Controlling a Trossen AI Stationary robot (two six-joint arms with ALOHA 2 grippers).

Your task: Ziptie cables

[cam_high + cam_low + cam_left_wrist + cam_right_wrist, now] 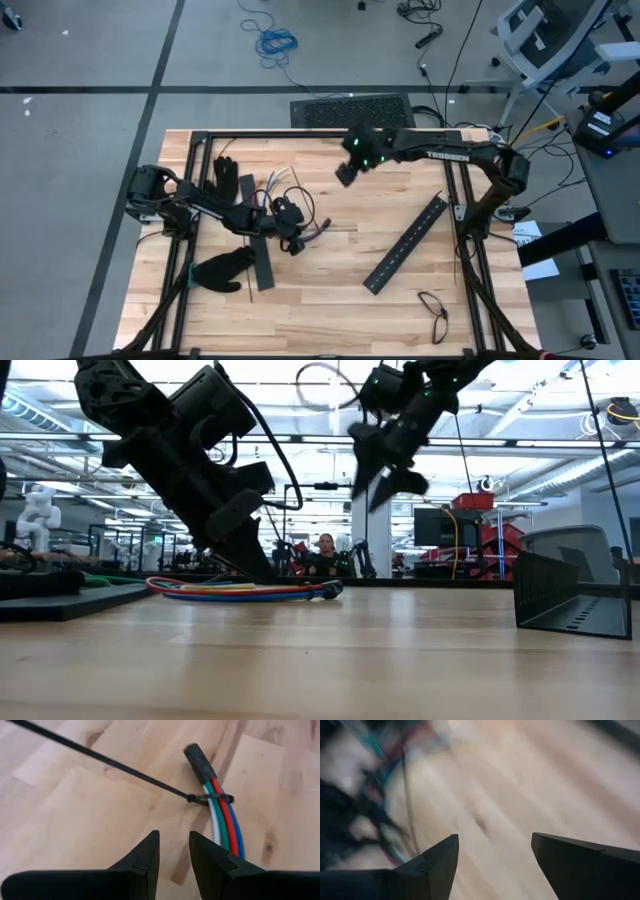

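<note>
The cables (225, 822), white, green, red and blue with a black capped end, lie on the wooden table (330, 290). In the low view the cables (240, 590) lie flat. A thin black ziptie (100, 757) is looped around the bundle just below the cap, and its long tail runs away across the table. My left gripper (174, 837) stands low beside the bundle, fingers a narrow gap apart with bare wood between them. My right gripper (345, 175) hangs open, high above the table's middle and clear of everything; in the low view my right gripper (385, 485) points down. My left gripper slants down at the table next to the cables. The bundle runs under one finger (220, 865). I cannot tell whether that finger touches it. Nothing sits in the gap between the fingers.
A long black slotted bar (407, 243) lies slanted right of centre, and another bar (262, 262) lies by the left arm. Black gloves (225, 270) lie at the left, and a pair of glasses (435, 312) near the front right. A black frame (320, 132) edges the table.
</note>
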